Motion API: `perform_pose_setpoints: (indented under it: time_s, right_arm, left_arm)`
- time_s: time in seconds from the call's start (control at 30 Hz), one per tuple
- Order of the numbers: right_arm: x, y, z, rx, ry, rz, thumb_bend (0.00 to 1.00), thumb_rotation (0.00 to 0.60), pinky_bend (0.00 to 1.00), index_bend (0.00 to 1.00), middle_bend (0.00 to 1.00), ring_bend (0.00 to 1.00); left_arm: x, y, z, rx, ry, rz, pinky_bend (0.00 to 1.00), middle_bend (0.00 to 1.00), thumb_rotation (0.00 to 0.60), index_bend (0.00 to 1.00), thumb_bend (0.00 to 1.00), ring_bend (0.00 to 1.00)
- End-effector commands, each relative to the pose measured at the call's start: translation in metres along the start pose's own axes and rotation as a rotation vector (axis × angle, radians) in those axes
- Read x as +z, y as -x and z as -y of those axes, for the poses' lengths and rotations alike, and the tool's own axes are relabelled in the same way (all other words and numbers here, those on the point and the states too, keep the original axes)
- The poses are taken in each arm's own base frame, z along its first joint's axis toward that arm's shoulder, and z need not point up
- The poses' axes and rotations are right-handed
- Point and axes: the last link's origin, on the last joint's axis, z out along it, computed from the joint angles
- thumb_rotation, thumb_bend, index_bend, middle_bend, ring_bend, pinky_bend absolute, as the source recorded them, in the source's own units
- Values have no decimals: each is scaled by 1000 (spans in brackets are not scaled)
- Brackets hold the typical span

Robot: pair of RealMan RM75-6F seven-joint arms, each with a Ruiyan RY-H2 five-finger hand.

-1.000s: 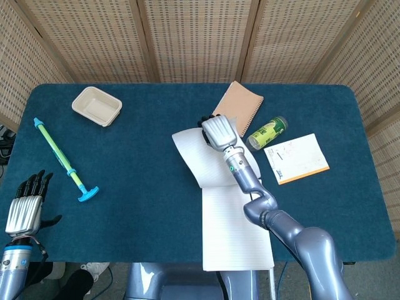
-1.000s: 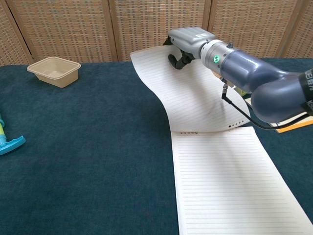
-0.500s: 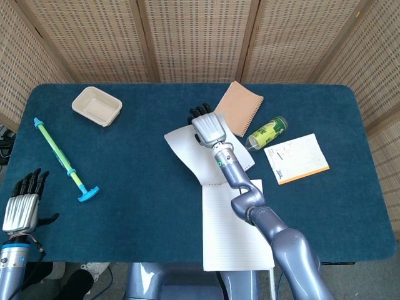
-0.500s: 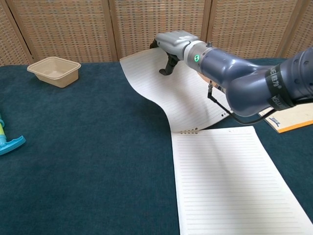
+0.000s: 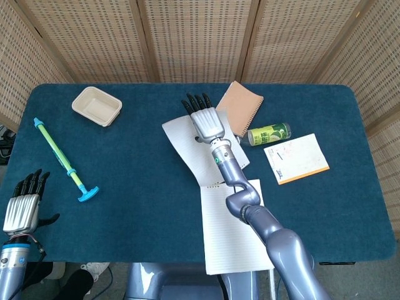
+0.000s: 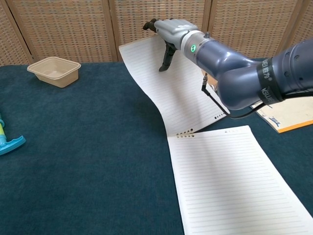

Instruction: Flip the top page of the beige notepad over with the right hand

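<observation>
The right hand (image 5: 207, 123) reaches far across the table, fingers spread straight, holding nothing, above the top page (image 6: 166, 88), which stands curled up from the notepad (image 6: 230, 181) at the table's near middle. Only the head view shows the left hand (image 5: 24, 206), fingers apart, low at the table's edge.

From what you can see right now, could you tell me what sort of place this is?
Probably a staged test bench rather than a working desk: a table covered in blue felt, woven screens closing it in behind, and unrelated items laid out on it, such as a tray, a bottle and notepads.
</observation>
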Motion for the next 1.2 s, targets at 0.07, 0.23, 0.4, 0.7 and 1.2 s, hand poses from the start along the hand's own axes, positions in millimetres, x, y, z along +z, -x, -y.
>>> perform_pose_setpoints:
  time_s: [0.07,0.23,0.4,0.7,1.2]
  right_arm:
    - [2,-12,-1,9,3,-47,145,600,0,0,0,0]
    - [1,-22,0,10,-1,-87,24,600,0,0,0,0]
    - [-2,-30,1,29,2,-107,0,600,0,0,0,0]
    - [-25,-33,-19,2,22,-110,0,600,0,0,0,0]
    - [-202,-27,-121,20,113,-44,81,600,0,0,0,0]
  left_arm:
    - [-1,-1,-1,-1,3,-5,77,0,600,0,69,0]
    - [-2,-2,-1,-3,4,-6,78,0,600,0,69,0]
    - [-3,-3,-2,-8,8,-7,78,0,600,0,70,0]
    - [-7,-5,-2,-15,14,-14,78,0,600,0,69,0]
    - [-14,-3,-8,-15,41,-10,77,0,600,0,69,0]
